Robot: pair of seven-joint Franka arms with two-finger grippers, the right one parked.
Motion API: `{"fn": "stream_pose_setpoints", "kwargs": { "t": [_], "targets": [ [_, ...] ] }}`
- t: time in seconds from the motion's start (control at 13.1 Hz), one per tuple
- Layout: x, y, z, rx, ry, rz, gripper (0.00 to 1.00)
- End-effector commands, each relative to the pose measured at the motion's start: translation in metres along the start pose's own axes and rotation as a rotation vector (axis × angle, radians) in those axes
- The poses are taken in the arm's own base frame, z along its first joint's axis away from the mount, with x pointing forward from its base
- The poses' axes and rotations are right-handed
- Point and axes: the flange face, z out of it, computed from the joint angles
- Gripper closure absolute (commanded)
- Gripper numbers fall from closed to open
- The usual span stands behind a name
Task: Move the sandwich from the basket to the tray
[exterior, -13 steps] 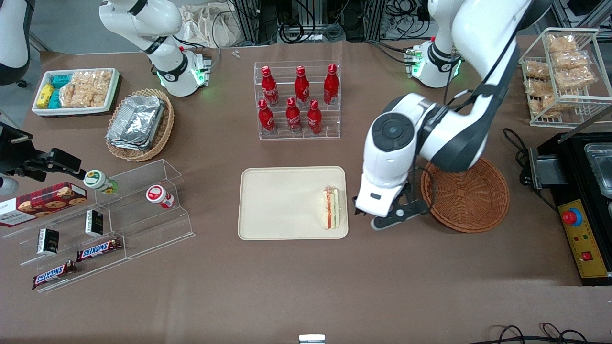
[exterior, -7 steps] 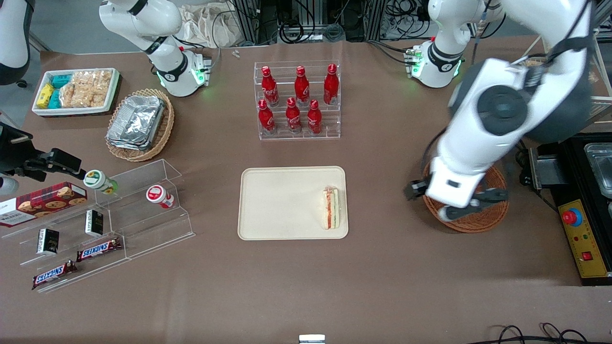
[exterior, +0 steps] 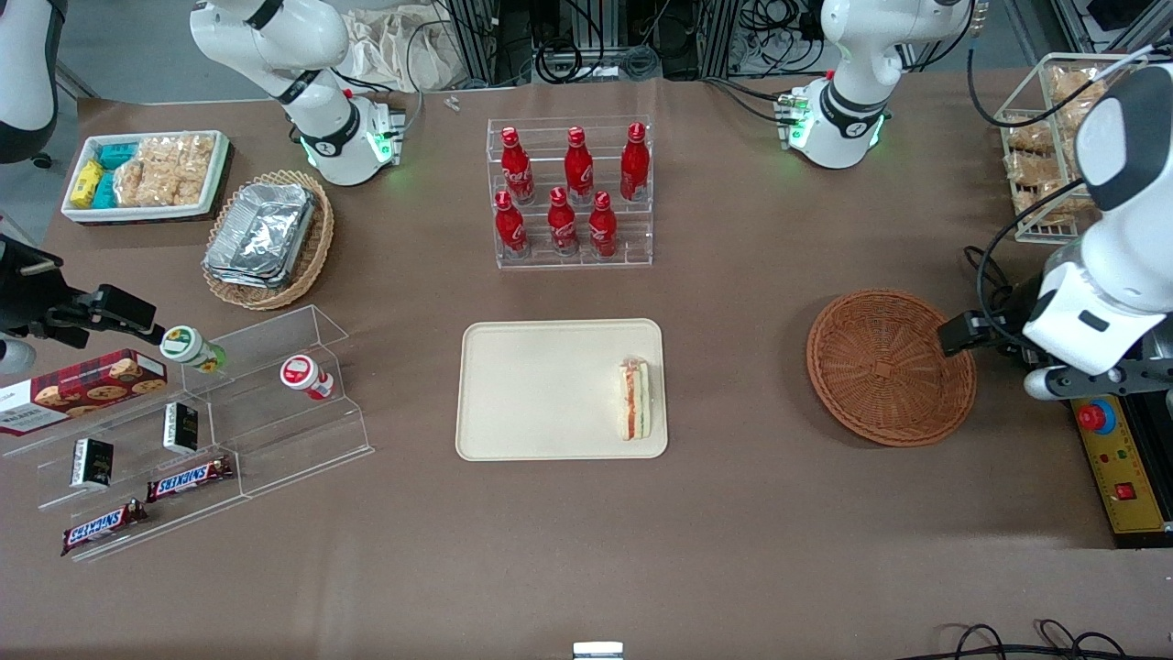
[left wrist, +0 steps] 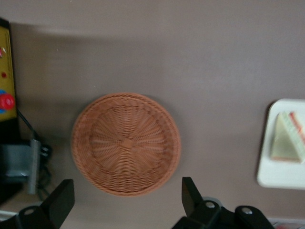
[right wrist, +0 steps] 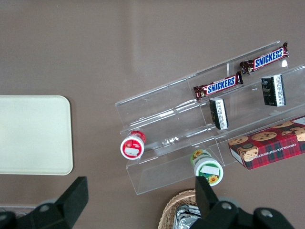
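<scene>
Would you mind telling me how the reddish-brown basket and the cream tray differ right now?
The basket is round, woven and reddish-brown; the tray is rectangular, smooth and cream. The basket holds nothing, while the tray carries the sandwich near its edge toward the basket. The end effector hangs open above the basket's side of the table, well away from the tray. Both lie flat on the brown table.

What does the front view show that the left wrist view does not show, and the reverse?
Only the front view shows the whole tray, the red bottles and the foil containers, plus the left arm with its gripper raised above the table beside the basket, toward the working arm's end. Only the left wrist view shows the open gripper's two fingers spread apart. Both show the empty basket, the sandwich lying on the tray, and the red button.
</scene>
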Motion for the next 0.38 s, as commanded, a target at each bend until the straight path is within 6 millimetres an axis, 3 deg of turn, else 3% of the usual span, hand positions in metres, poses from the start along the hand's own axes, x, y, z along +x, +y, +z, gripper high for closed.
{"fn": "stream_pose_setpoints", "kwargs": {
  "t": [0.0,0.3],
  "targets": [
    [-0.0067,-0.0242,-0.0032,-0.012,-0.014,0.066,0.00],
    [0.0020,-0.0262,-0.0104,-0.018,0.009,0.063,0.00]
  ]
}}
